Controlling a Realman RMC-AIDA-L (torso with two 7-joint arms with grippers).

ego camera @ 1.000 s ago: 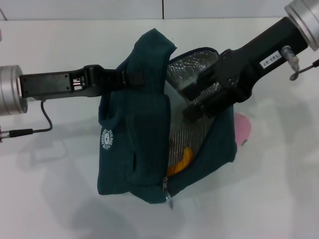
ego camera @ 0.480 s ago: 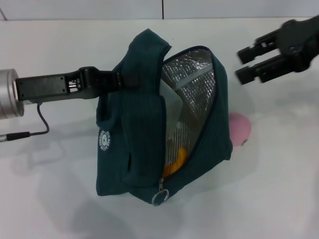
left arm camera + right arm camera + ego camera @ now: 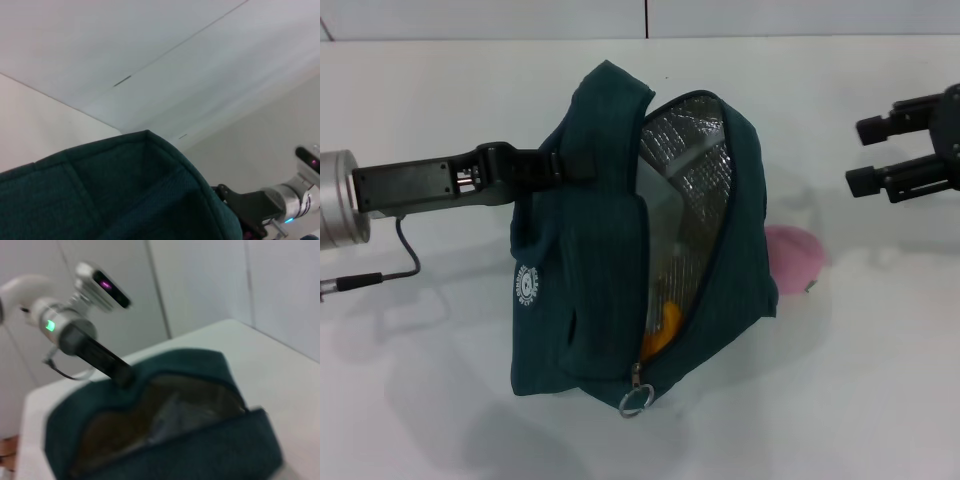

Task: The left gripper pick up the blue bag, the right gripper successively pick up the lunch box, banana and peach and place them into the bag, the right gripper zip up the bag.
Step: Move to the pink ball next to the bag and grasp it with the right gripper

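One peach (image 3: 794, 255) beside blue bag (image 3: 610, 250), below parted right tool (image 3: 865, 155).

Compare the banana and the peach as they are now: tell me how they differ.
Place: the banana lies inside the open bag, while the peach sits on the table outside it, on its right side. Colour: the banana is yellow-orange, the peach pink. View: only a small part of the banana shows through the opening; most of the peach shows past the bag's edge. Neither is held by a tool.
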